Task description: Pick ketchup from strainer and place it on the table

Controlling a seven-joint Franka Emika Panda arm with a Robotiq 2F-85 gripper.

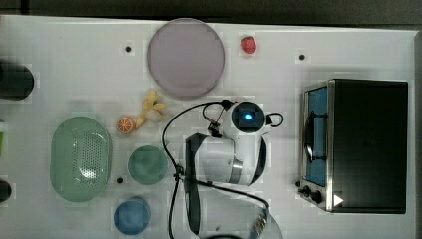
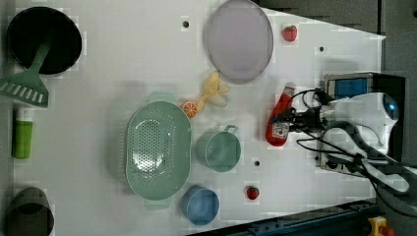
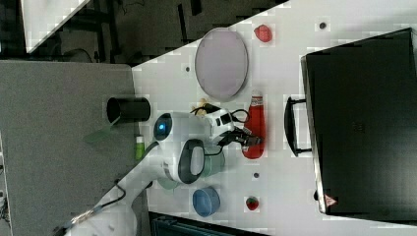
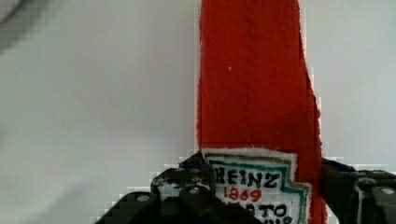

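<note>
Ketchup (image 4: 252, 93) fills the wrist view's centre, its label between the opening gripper (image 4: 261, 186) fingers, apparently low over bare table (image 2: 123, 59) at the left view's centre-right, well apart from the strainer (image 2: 157, 147); only finishing the release remains.

"HEINZ", "1869" and a partly hidden "…ATO" on the ketchup (image 4: 254, 116) label.

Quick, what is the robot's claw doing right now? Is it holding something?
Gripper: letting go of the soft red ketchup bottle with the white label, one finger on each side of it, away from the pale green oval strainer.
</note>
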